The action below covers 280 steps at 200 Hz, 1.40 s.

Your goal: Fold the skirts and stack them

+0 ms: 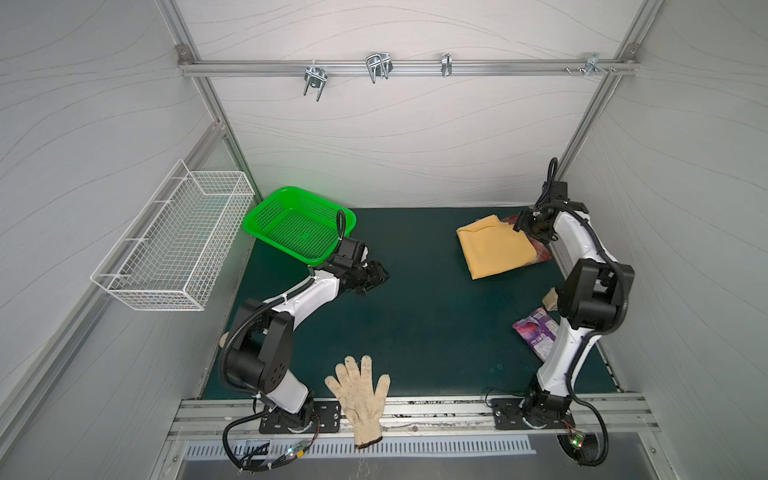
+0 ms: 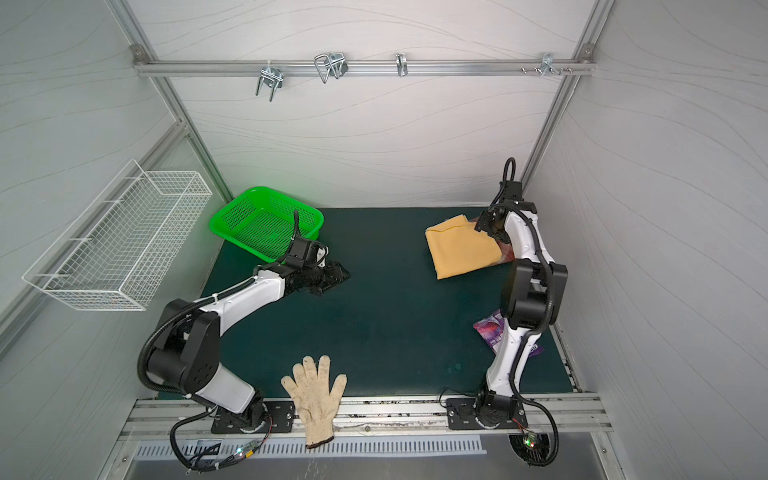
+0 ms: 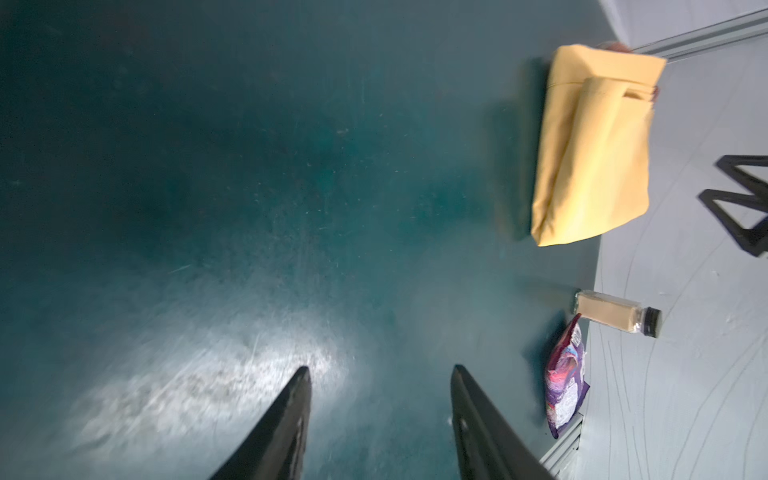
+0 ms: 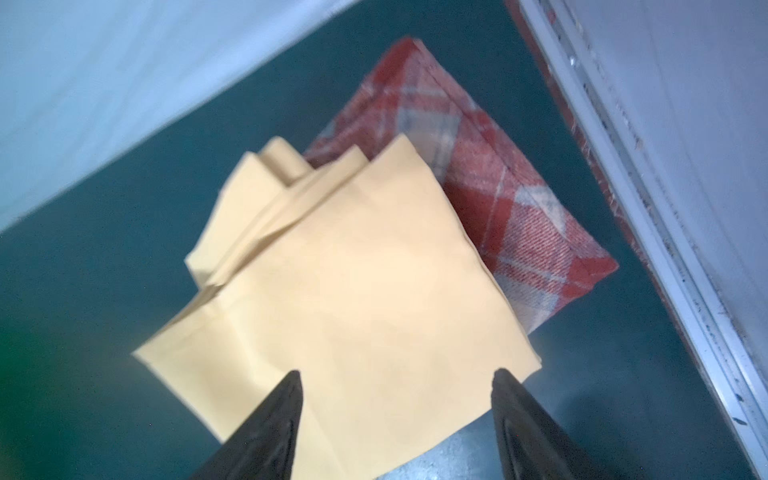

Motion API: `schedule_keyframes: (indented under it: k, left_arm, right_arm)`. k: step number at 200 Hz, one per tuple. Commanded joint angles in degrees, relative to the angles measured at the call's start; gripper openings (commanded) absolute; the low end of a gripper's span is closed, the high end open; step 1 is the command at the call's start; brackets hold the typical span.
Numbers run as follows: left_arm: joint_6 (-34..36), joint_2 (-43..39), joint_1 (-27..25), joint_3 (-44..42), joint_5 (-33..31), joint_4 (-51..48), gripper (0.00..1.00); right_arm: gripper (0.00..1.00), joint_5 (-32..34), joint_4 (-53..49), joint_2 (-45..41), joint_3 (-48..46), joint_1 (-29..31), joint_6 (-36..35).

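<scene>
Two folded skirts lie stacked at the back right of the green mat. The mustard-yellow skirt (image 1: 494,249) (image 2: 463,249) (image 4: 353,291) (image 3: 594,145) is on top. It covers most of the rust-red and cream plaid skirt (image 4: 498,187) (image 1: 541,255), which sticks out towards the right wall. My right gripper (image 4: 397,374) (image 1: 524,224) hangs open well above the yellow skirt's right edge, with nothing between its fingers. Over bare mat left of the middle, my left gripper (image 3: 380,368) (image 1: 380,279) (image 2: 343,276) is open and empty, well apart from the skirts.
A green plastic basket (image 1: 299,224) stands at the back left, and a white wire basket (image 1: 174,249) hangs on the left wall. An off-white glove (image 1: 359,395) lies over the front edge. A purple packet (image 1: 536,332) and a small bottle (image 3: 615,318) sit by the right arm.
</scene>
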Motion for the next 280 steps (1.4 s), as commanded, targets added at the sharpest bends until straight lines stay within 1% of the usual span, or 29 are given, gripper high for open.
schedule_keyframes:
  k: [1,3,6,34,39,46,53,57,60,63,75,78,82,99,110,121,137,153,165,183,194,205,224,236,244,259,266,273,280]
  left_arm:
    - [2.55,-5.05,0.17,1.30,-4.64,-4.60,0.57]
    - [2.79,-5.29,0.13,1.37,-5.00,-4.98,0.57]
    - [2.99,-5.98,0.20,1.46,-5.66,-5.58,0.57]
    - [5.74,-11.81,0.21,1.15,-13.51,-10.27,0.57]
    - [6.37,-12.95,0.21,0.93,-15.33,-10.87,0.62]
    - [7.27,-14.35,0.21,0.41,-17.92,-11.58,0.63]
    - [8.45,-15.93,0.29,-0.12,-20.62,-11.99,0.69]
    - [9.28,-16.80,0.29,-0.53,-22.30,-12.21,0.78]
    - [9.84,-17.44,0.32,-0.81,-23.62,-12.35,0.90]
    - [10.40,-17.97,0.37,-1.07,-25.28,-12.56,0.93]
    - [10.81,-20.12,0.81,-1.76,-30.18,-14.04,0.95]
    - [10.99,-20.52,0.94,-1.97,-30.98,-14.19,0.98]
    - [11.25,-21.01,0.99,-2.29,-32.38,-14.29,0.99]
    - [12.22,-23.13,1.46,-4.21,-38.14,-13.65,0.99]
    - [12.56,-24.10,2.60,-5.87,-40.95,-12.62,0.99]
    - [12.90,-24.96,4.89,-7.67,-40.19,-10.55,0.99]
    - [16.21,-25.62,8.41,-10.31,-39.27,-6.57,0.99]
    - [19.06,-25.17,12.09,-12.32,-36.20,-2.45,0.99]
    - [19.97,-24.24,14.23,-12.94,-36.10,-0.66,0.99]
    - [21.71,-23.16,18.59,-15.68,-29.41,5.37,0.99]
    - [21.07,-22.81,20.78,-17.38,-27.85,8.74,0.99]
    - [20.85,-22.16,22.17,-19.89,-27.71,13.77,0.99]
    - [23.20,-19.98,23.24,-24.12,-31.53,21.98,0.99]
    - [23.69,-18.51,24.75,-26.38,-31.47,27.13,0.99]
    - [23.56,-17.52,25.63,-28.11,-31.42,31.01,0.99]
    - [24.59,-15.82,27.17,-31.61,-31.70,38.79,0.99]
    - [23.17,-15.38,28.25,-33.09,-32.09,43.01,0.99]
    - [20.86,-14.91,29.34,-34.53,-32.24,46.16,0.99]
    - [20.79,-13.95,30.17,-34.99,-31.34,47.86,0.99]
  right_arm:
    - [0.95,-0.10,0.25,-6.03,-0.19,3.22,-0.52]
    - [0.98,-0.10,0.31,-6.38,-0.38,3.33,-0.59]
    - [0.99,-0.10,0.40,-7.01,-0.77,3.78,-0.60]
    - [0.99,-0.43,3.67,-13.67,-7.20,7.43,-0.08]
    - [0.99,-0.09,4.71,-15.10,-8.43,8.40,-0.19]
    - [0.99,0.14,6.25,-17.09,-11.04,9.69,-0.49]
    - [0.99,0.55,7.54,-18.95,-13.23,11.14,-0.96]
    - [0.99,0.73,8.36,-20.06,-14.67,11.97,-1.12]
    - [0.99,0.75,9.13,-20.78,-15.82,12.51,-1.21]
    - [0.99,0.77,9.86,-21.76,-17.02,13.06,-1.30]
    - [0.99,1.86,12.78,-25.16,-21.80,15.12,-1.20]
    - [0.99,2.24,13.50,-26.12,-23.00,15.67,-1.08]
    - [0.99,2.58,14.59,-27.21,-24.77,16.22,-1.02]
    - [0.99,5.00,19.81,-32.53,-32.49,19.62,-2.03]
    - [0.99,7.85,22.37,-35.46,-37.24,21.26,-2.34]
    - [0.99,9.27,23.61,-37.40,-40.89,21.48,-0.96]
    - [0.99,9.44,25.19,-39.13,-45.03,21.48,-0.91]
    - [0.99,10.04,27.37,-40.41,-48.79,21.48,-1.46]
    - [0.99,12.99,28.35,-41.26,-51.06,21.51,-0.87]
    - [0.99,17.42,28.73,-41.72,-53.02,21.52,-0.78]
    - [0.99,20.58,29.87,-41.75,-54.20,21.55,-1.05]
    - [0.99,23.91,31.57,-41.71,-55.97,21.55,-1.11]
    - [0.99,24.23,35.15,-40.88,-58.38,21.51,-3.70]
    - [0.99,25.06,36.67,-39.69,-59.52,21.44,-4.19]
    - [0.99,24.68,38.63,-38.92,-60.44,21.48,-6.16]
    - [0.99,21.80,45.63,-37.78,-64.05,21.47,-11.88]
    - [0.99,21.45,49.35,-37.55,-66.20,21.56,-14.10]
    - [0.99,22.25,52.85,-37.47,-68.30,21.46,-14.01]
    - [0.99,23.00,56.47,-37.23,-70.36,21.34,-13.45]
